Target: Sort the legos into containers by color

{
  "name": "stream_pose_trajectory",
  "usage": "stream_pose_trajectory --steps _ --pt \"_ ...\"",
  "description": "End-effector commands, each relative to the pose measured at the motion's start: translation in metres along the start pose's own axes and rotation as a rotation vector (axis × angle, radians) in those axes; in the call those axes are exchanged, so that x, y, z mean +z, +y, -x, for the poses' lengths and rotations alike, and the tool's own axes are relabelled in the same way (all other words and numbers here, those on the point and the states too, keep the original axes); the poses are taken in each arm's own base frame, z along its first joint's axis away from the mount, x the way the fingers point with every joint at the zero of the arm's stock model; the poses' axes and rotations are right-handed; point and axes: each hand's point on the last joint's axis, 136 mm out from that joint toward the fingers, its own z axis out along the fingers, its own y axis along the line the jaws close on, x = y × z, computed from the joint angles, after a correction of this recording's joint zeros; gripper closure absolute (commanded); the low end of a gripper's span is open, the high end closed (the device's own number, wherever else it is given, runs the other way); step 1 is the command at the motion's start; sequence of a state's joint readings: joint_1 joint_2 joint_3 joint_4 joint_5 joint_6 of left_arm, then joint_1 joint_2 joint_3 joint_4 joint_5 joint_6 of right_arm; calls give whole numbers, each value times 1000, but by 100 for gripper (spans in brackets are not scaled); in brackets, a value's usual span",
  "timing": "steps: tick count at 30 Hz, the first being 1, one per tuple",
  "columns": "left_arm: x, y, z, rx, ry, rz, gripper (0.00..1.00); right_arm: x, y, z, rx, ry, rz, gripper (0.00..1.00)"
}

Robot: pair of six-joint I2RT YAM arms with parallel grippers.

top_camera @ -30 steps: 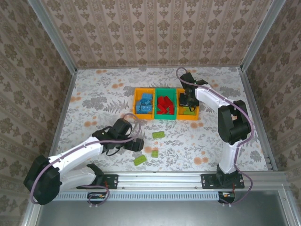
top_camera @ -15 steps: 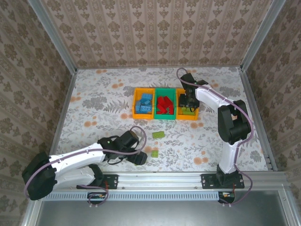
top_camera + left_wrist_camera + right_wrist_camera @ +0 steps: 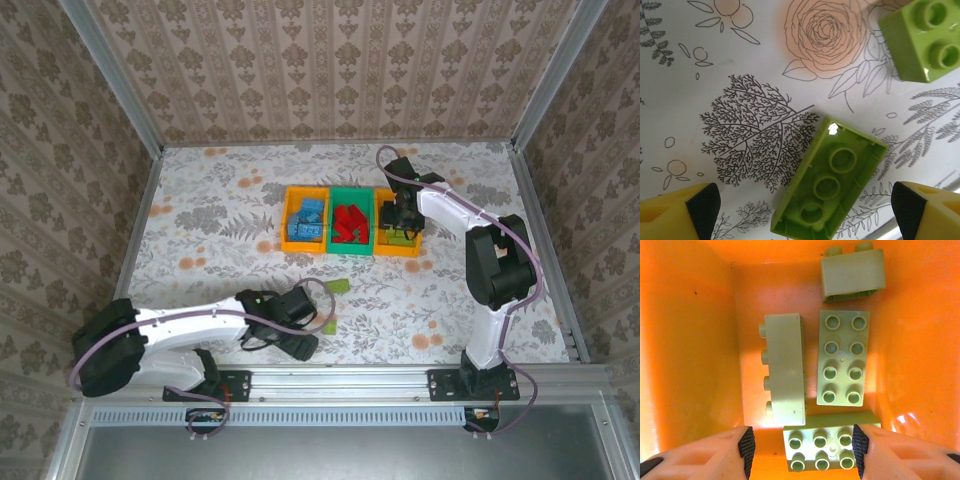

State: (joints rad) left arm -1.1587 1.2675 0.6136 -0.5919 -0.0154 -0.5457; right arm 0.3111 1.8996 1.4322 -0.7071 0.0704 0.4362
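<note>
L wrist cam gives what the top cam can't: the light-green brick (image 3: pixel 830 185) btwn the fingers (image 3: pixel 695 210) of the L hand (image 3: pixel 805 212) lies upside down. Its hollow underside w/ three round tubes faces up, and it sits angled across the gap, touching neither pad. L hand is released, spread wide, low over the flowered tabletop (image 3: pixel 740 50). A second green brick (image 3: pixel 925 37), studs up, sits ahead of the right-side finger, apart from the first. In top cam a third green brick (image 3: pixel 338 286) lies further beyond the fingertips, toward the bins.

R wrist cam looks straight down into the right-end orange bin (image 3: pixel 690 340) beneath the R hand (image 3: pixel 802 447). Four pale-green bricks lie on its floor: an eight-stud brick (image 3: pixel 825 442) directly under the fingertips, an eight-stud brick (image 3: pixel 842 357) ahead of it, and two on their sides. R hand is released, fingers apart, gripping nothing.

Top cam alone shows the row: next to the R hand (image 3: pixel 400 222) a green bin (image 3: pixel 352 190) w/ red bricks (image 3: pixel 350 222), then an orange bin (image 3: pixel 305 248) w/ blue bricks (image 3: pixel 310 218).
</note>
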Motion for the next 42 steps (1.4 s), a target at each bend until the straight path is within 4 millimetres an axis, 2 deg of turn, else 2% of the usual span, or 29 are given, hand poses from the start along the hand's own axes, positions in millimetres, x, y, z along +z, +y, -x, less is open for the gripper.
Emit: stream_pose_trajectory --steps 1,6,10,16,25,31,34,37,42 --pt "-3 3 3 39 13 59 8 -11 0 -2 -6 -5 17 41" --pt "5 -2 1 63 35 38 17 -12 -2 -3 -4 -7 16 41" --pt "9 -3 0 75 51 38 29 -13 -3 -3 -2 -10 16 41" --pt "16 -10 2 84 63 13 33 -17 0 -2 6 -21 32 41" --pt "20 -16 10 73 54 -11 65 -23 -2 -2 8 -32 31 41" --pt "18 -16 19 25 26 -29 75 -35 1 0 20 -60 63 41" --pt "8 -15 35 11 -18 -35 79 -48 3 2 31 -99 91 41" --pt "-12 -14 61 9 -90 -50 79 -61 1 3 41 -135 104 41" --pt "-53 -21 127 36 -248 -121 76 -78 -14 -8 68 -178 95 41"
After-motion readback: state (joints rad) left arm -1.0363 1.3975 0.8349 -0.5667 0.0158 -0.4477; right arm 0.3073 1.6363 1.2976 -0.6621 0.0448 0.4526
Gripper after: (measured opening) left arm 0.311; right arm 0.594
